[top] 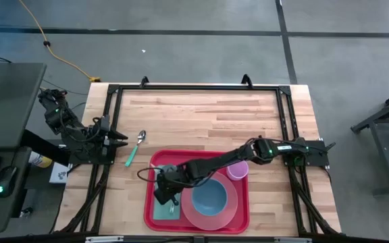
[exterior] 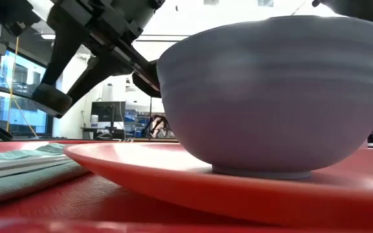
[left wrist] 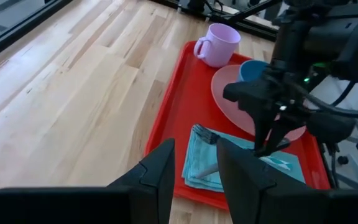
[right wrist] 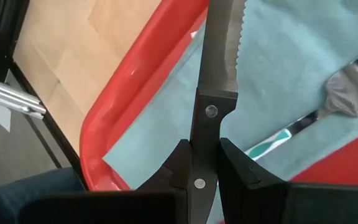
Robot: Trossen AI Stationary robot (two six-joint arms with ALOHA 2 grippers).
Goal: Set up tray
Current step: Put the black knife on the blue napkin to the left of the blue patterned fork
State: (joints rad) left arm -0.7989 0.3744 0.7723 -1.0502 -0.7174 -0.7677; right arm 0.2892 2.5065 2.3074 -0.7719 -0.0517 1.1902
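The red tray (top: pixel 152 177) lies at the table's near edge. It carries a pink plate (top: pixel 229 210) with a blue bowl (top: pixel 209 196), a purple mug (top: pixel 238 170) and a teal napkin (right wrist: pixel 278 68) with a fork (right wrist: pixel 347 87) on it. My right gripper (top: pixel 163 197) reaches over the napkin, shut on a knife (right wrist: pixel 221 43) with a dark handle and a serrated blade. My left gripper (left wrist: pixel 191 174) waits open at the table's left edge, with nothing between its fingers. A green-handled spoon (top: pixel 136 147) lies on the bare wood left of the tray. My right gripper pinches the knife's dark handle (right wrist: pixel 205 121) between its two fingers. The fingers slant down from the table's right side, and the knife runs on along them, its blade pointing away over the napkin. Whether the blade touches the napkin, I cannot tell.
Bare wooden tabletop (top: pixel 201 115) spreads beyond the tray toward the far edge. A black frame (top: pixel 194 88) runs around the table's far, left and right sides.
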